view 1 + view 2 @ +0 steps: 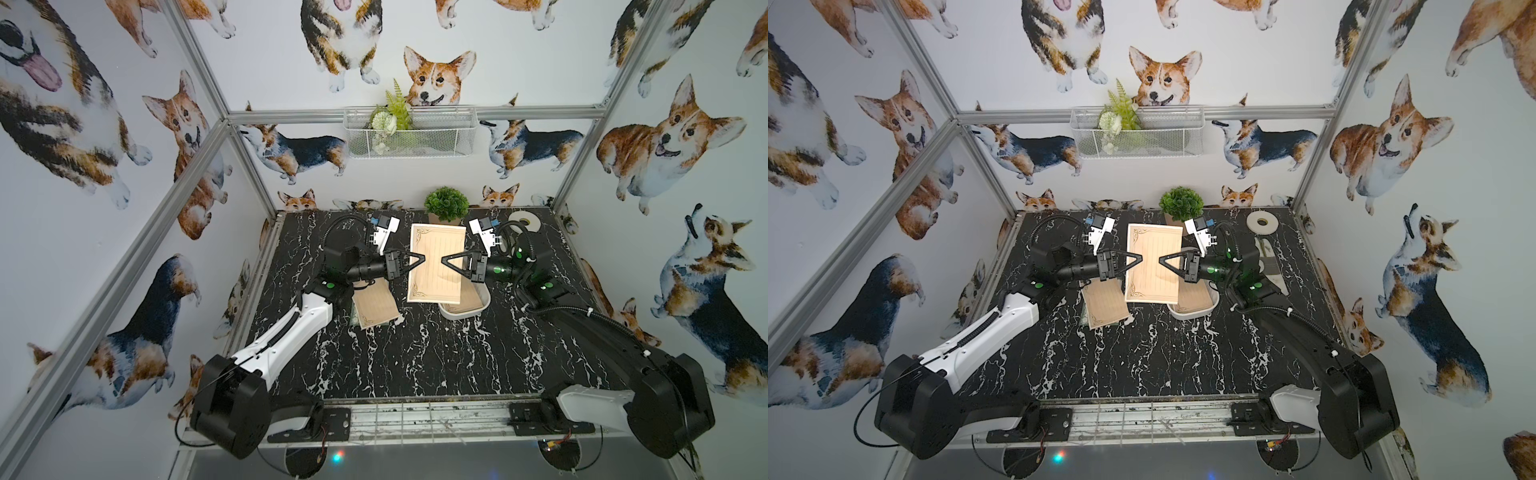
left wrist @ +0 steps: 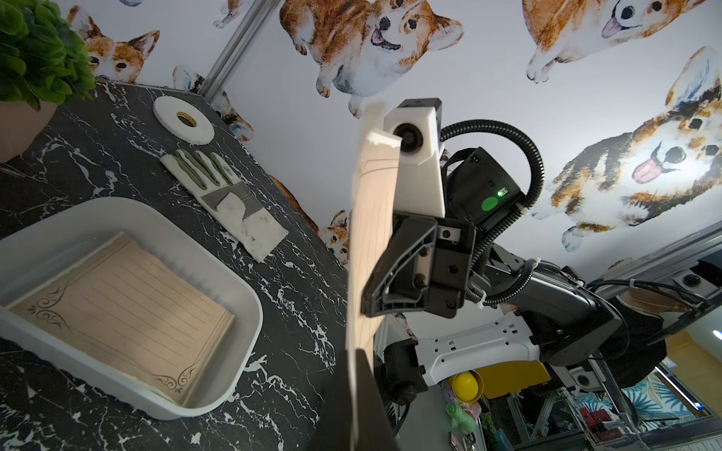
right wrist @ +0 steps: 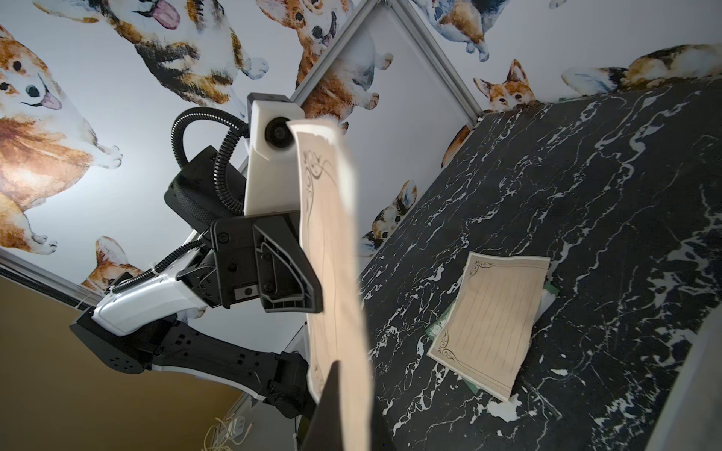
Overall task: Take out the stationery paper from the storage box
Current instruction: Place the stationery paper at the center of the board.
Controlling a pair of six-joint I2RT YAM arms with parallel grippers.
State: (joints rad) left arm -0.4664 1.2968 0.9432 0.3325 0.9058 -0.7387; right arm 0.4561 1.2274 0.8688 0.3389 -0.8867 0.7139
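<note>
On the black marble table (image 1: 415,365), the storage box (image 1: 461,315) sits right of centre in both top views, with stationery paper (image 2: 125,308) inside. Loose sheets (image 1: 376,307) lie left of centre. A raised sheet (image 1: 435,245) hangs mid-frame, pinched at opposite edges by the left gripper (image 1: 419,259) and the right gripper (image 1: 444,260).

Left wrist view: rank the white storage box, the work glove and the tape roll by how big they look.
1. storage box: largest, though it is nearest the camera and cut off at the picture's edge.
2. work glove: clearly smaller.
3. tape roll: smallest, but also farthest back, so part of the gap may be distance.
</note>
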